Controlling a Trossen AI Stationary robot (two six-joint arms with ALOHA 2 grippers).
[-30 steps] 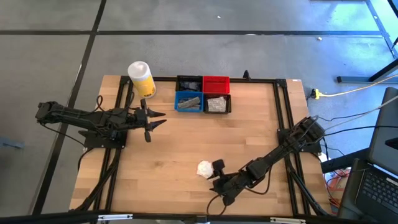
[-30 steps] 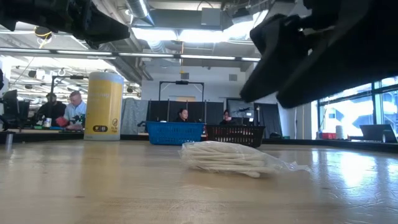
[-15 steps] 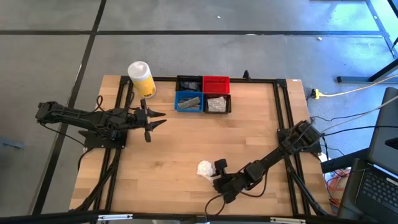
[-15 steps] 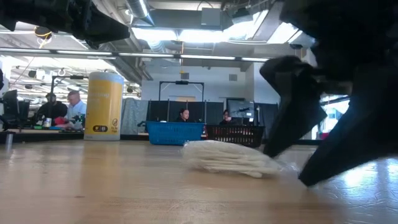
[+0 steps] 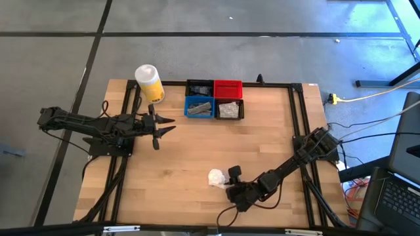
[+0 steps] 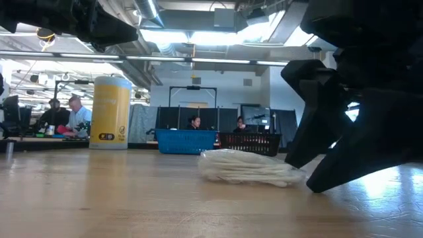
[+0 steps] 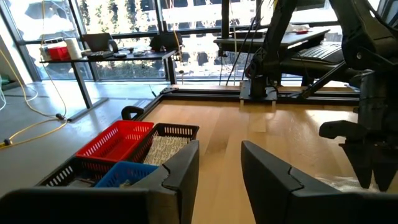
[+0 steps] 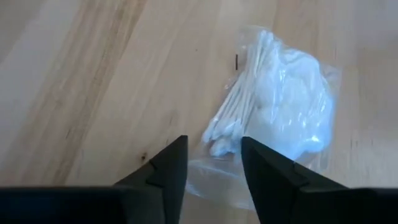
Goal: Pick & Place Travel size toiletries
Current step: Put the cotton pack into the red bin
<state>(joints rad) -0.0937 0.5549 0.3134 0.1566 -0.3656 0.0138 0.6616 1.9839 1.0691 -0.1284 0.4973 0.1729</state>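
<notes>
A white wad in clear wrap [image 5: 215, 177] [image 8: 280, 106] lies flat on the wooden table near its front edge. My right gripper [image 5: 227, 181] [image 8: 211, 146] slants down at it from the right. It is open, with its fingers on either side of the wrap's clear end [image 8: 214, 171]. In the low view its dark fingers [image 6: 309, 173] reach the table just right of the wad [image 6: 248, 166]. My left gripper [image 5: 164, 124] [image 7: 219, 149] hovers open at the table's left, holding nothing. Dark items lie in the blue bin [image 5: 199, 107] and clear packets in the black bin [image 5: 230, 109]. My right gripper's fingers [image 8: 171, 165] stand on either side of the wrap's clear end, slanting down from the table's right. I cannot tell whether they touch the wrap. The wad lies flat on the table.
Four small bins stand together at the table's far middle, among them a red one [image 5: 228, 88] and a black one [image 5: 200, 87]. A tall yellow container with a white top [image 5: 149, 82] [image 6: 110, 112] stands at the far left. Bare wood lies between the bins and the wad.
My right gripper has come down toward the table and tipped more steeply. Its fingers now stand at the right end of the white wad. The wad stays about where it was.
</notes>
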